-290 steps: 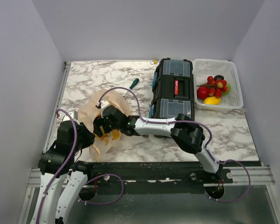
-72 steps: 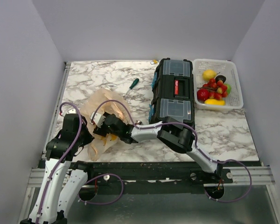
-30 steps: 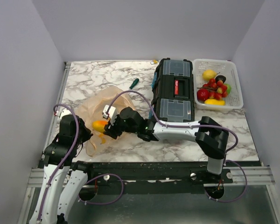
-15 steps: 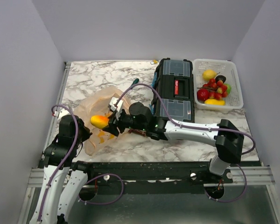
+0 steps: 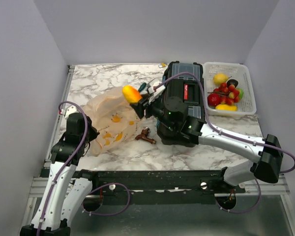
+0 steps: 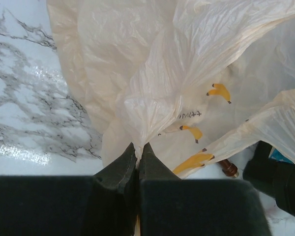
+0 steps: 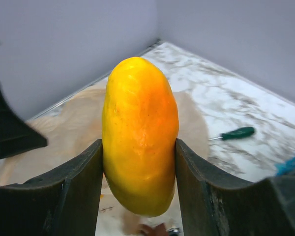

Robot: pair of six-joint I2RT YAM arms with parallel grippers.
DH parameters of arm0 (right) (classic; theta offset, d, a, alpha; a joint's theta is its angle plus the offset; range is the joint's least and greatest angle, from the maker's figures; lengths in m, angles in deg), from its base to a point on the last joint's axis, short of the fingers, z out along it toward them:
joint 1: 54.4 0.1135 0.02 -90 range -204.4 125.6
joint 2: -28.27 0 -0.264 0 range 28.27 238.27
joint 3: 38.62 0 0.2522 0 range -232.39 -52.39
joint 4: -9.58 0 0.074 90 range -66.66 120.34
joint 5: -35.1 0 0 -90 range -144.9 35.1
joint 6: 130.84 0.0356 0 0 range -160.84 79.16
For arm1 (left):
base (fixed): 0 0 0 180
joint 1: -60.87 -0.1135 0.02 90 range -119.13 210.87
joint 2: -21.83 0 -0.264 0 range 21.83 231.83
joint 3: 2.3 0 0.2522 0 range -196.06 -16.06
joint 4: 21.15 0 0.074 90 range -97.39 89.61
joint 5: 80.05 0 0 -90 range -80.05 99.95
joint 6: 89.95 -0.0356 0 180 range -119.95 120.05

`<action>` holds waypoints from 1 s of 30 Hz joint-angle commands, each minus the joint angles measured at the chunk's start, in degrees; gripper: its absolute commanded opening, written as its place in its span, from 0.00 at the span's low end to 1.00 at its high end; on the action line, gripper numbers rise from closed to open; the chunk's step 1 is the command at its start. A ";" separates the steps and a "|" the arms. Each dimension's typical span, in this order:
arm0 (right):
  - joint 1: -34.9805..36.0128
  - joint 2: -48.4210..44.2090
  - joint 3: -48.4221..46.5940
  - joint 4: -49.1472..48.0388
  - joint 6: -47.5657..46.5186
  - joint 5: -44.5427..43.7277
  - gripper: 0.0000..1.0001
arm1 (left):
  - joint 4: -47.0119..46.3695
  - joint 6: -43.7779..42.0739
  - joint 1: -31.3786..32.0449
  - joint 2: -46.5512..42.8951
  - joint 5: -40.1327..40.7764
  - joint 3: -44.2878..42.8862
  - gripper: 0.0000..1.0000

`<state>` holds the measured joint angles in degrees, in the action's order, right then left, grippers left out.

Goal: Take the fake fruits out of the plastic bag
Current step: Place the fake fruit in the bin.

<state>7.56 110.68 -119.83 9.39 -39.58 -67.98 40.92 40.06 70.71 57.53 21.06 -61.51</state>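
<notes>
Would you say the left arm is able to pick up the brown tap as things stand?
Probably not: the left gripper is shut on a fold of the plastic bag and must let go before going for the brown tap.

1. You are looking at a laboratory robot cell.
2. Plain lilac-grey walls (image 5: pixel 157 29) box in your marble-patterned table (image 5: pixel 98 81) on three sides.
3. Your left arm (image 5: pixel 64 162) and right arm (image 5: pixel 226 140) stand bolted to an aluminium rail (image 5: pixel 273 183).
</notes>
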 commanded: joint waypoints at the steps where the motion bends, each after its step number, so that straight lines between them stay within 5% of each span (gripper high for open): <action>1: -5.70 -4.08 1.82 0.33 -0.28 -11.70 0.01 | -3.01 -2.46 -0.22 2.62 1.26 -2.87 0.05; 10: -29.73 -3.82 0.53 5.46 8.42 -15.75 0.01 | -1.70 -4.33 -0.27 4.38 -1.45 -6.03 0.44; 17: -47.94 5.68 -1.68 7.87 16.54 -12.80 0.01 | 0.43 -5.70 -0.24 3.66 -3.43 -8.82 0.75; 22: -56.15 16.76 -8.05 11.71 20.24 -7.67 0.01 | 2.92 -7.97 -0.27 3.36 -4.08 -12.26 0.81; 30: -58.78 33.58 -22.28 20.18 20.30 -4.86 0.01 | 3.57 -11.31 -0.26 -0.28 -4.28 -15.89 0.84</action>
<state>-51.24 139.40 -136.00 23.83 -20.59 -75.65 43.15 31.58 70.69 59.78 18.02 -75.20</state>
